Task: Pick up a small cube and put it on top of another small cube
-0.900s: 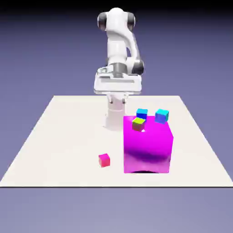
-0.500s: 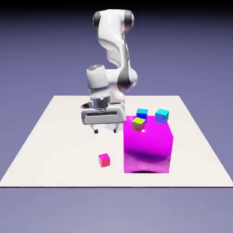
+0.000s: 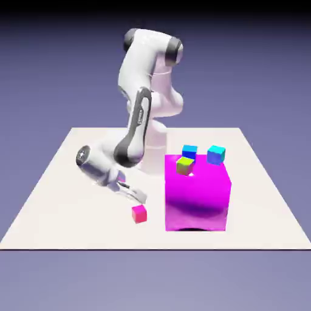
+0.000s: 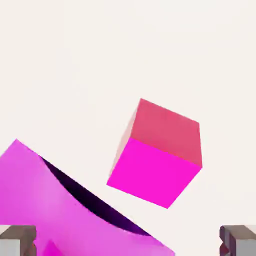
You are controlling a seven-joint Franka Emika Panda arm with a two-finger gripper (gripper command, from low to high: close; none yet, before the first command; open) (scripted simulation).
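The small cube (image 3: 139,213), pink-red with a magenta face, rests on the table left of the big magenta block (image 3: 197,195). My gripper (image 3: 138,197) hangs tilted just above and behind it, open, holding nothing. Through the hand view the small cube (image 4: 157,152) looms large ahead of the fingertips (image 4: 18,238), which stand wide apart at the bottom corners. A small cube with a green top (image 3: 185,164) lies on the big block's top toward its front left.
A blue cube (image 3: 190,150) and a cyan cube (image 3: 215,153) sit on the big block's top, toward its back. The block's curved magenta side (image 4: 55,210) fills the hand view's lower left, close to the left fingertip.
The arm has swung down and toward the exterior view's left, tilting the hand over. The gripper has dropped from high above the table to just above the small cube.
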